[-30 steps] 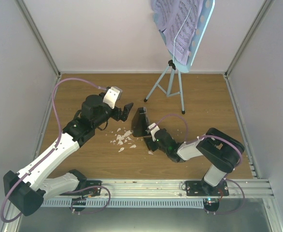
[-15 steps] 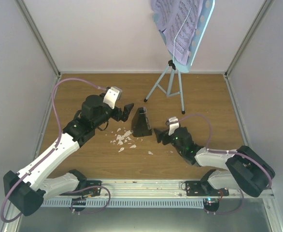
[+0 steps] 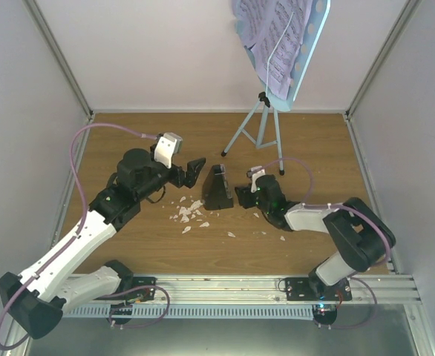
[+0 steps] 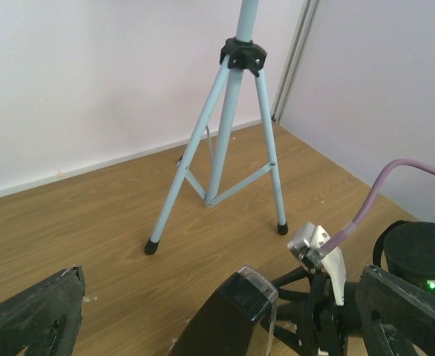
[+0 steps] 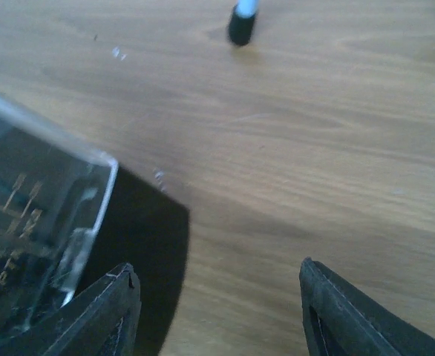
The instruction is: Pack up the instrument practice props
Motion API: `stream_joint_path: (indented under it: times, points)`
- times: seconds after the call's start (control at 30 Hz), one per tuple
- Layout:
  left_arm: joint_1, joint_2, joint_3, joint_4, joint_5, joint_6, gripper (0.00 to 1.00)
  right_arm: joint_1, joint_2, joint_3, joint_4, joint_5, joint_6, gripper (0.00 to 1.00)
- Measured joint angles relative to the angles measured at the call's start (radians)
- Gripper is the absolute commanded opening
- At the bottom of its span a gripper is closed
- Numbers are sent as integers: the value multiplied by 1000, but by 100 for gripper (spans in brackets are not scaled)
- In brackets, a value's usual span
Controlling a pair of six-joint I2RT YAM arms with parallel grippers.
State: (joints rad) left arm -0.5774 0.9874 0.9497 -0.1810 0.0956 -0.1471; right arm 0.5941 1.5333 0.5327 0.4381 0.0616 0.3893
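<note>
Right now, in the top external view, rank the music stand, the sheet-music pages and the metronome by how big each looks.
1. music stand, taken as a whole.
2. sheet-music pages, covering most of its top.
3. metronome, smallest; the stand's raised top is probably nearer the camera, which inflates the first two.

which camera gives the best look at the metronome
Top external: the metronome shows whole and unblocked. Left wrist catches only its upper part at the bottom edge; right wrist gives a blurred close-up of its clear cover, cut off at the left.
</note>
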Motion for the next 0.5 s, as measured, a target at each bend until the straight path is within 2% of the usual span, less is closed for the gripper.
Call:
stream_joint_path:
  times: [0.5]
  points:
    - [0,-77,-35,-39,-136,83,99,225,233,218,-18,-48,-54,59]
